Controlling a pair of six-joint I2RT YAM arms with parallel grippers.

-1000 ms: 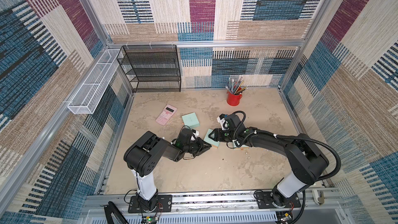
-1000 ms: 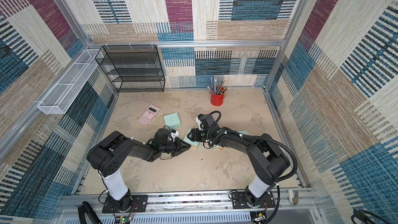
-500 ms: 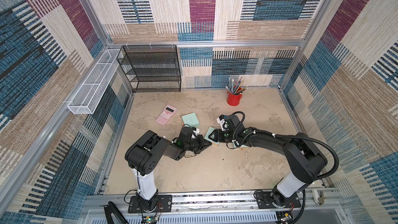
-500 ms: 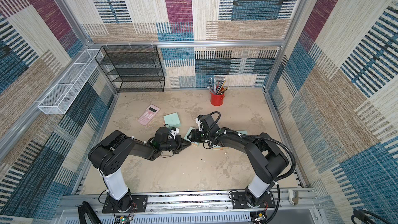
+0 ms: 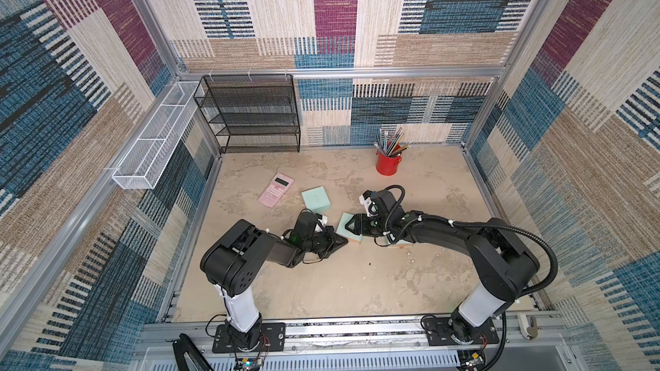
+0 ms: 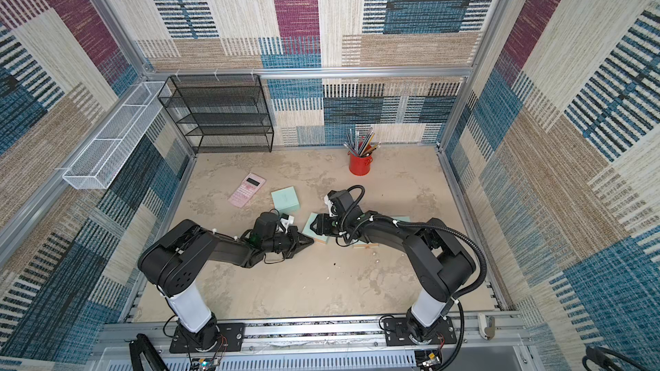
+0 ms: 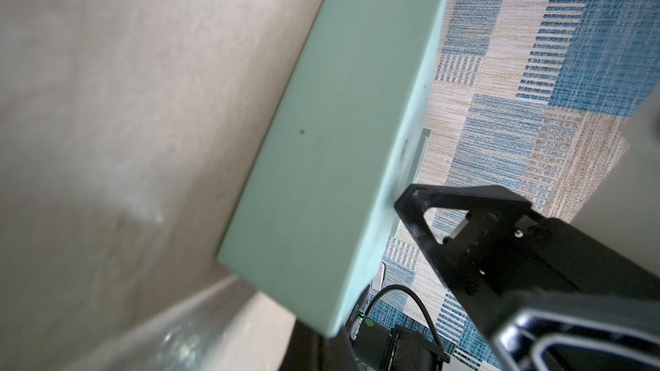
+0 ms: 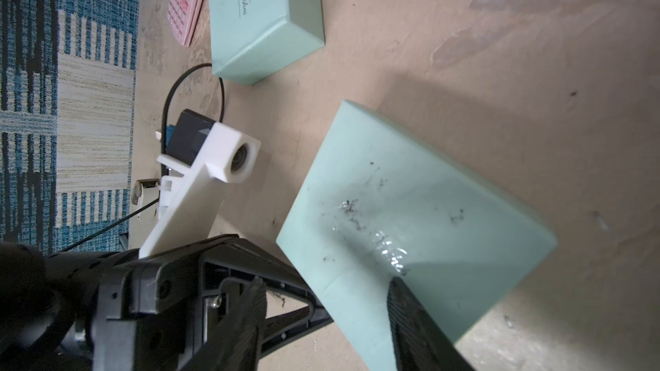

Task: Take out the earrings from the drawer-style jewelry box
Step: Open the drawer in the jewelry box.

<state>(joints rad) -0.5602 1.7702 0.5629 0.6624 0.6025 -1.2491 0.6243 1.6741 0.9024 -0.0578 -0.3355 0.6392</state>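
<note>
Over mint-green jewelry box (image 8: 428, 190) near worktop (image 5: 321, 298) centre: right gripper (image 8: 325, 280), part open. Fingers of left gripper (image 5: 343, 241) together, tip at box edge. Few whitish specks on worktop, toward front edge. Risk: left push twists box out of place.

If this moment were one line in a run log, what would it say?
right gripper: part open over mint-green box | left gripper: shut, tip at box's edge | second box: lying beside calculator
</note>
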